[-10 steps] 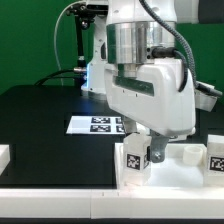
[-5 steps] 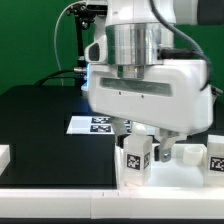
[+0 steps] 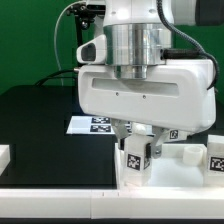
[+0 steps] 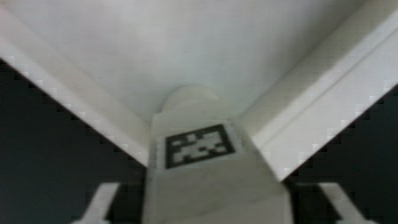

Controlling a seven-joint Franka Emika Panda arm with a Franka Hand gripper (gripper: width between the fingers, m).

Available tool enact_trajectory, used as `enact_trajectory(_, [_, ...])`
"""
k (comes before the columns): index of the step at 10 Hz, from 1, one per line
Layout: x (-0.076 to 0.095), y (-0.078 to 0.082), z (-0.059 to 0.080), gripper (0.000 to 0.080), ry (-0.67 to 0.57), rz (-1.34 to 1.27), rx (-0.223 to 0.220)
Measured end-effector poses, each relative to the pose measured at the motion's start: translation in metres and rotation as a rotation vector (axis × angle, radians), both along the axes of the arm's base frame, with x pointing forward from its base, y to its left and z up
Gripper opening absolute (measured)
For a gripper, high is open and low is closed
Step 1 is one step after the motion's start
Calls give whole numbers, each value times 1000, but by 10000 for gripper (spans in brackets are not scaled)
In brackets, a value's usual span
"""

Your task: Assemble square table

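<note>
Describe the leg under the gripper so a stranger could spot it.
Find the big white robot arm over the black table. Beneath its gripper stands a short chunky white plastic leg; unlike the tagged leg at the exterior view's right, it sits between the jaws.

A short chunky white plastic leg stands upright at the near middle of the scene, its black-and-white square tag facing the near side. It rises from the left end of the white plastic square tray-like top, which lies flat at the near right. Right of it is a short round white cylinder, and a second tagged leg at the far right edge
</note>
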State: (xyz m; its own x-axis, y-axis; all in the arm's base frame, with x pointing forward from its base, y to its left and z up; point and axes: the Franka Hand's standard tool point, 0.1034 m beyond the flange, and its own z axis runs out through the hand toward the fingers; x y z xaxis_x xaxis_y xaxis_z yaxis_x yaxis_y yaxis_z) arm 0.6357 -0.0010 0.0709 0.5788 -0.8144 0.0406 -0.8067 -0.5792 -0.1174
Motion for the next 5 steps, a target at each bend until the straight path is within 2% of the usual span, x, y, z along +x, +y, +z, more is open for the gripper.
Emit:
enact_trajectory(3, [0,-3,0,288,17,-383,53])
enact_trajectory(5, [0,1,-1,288,14,-765,124])
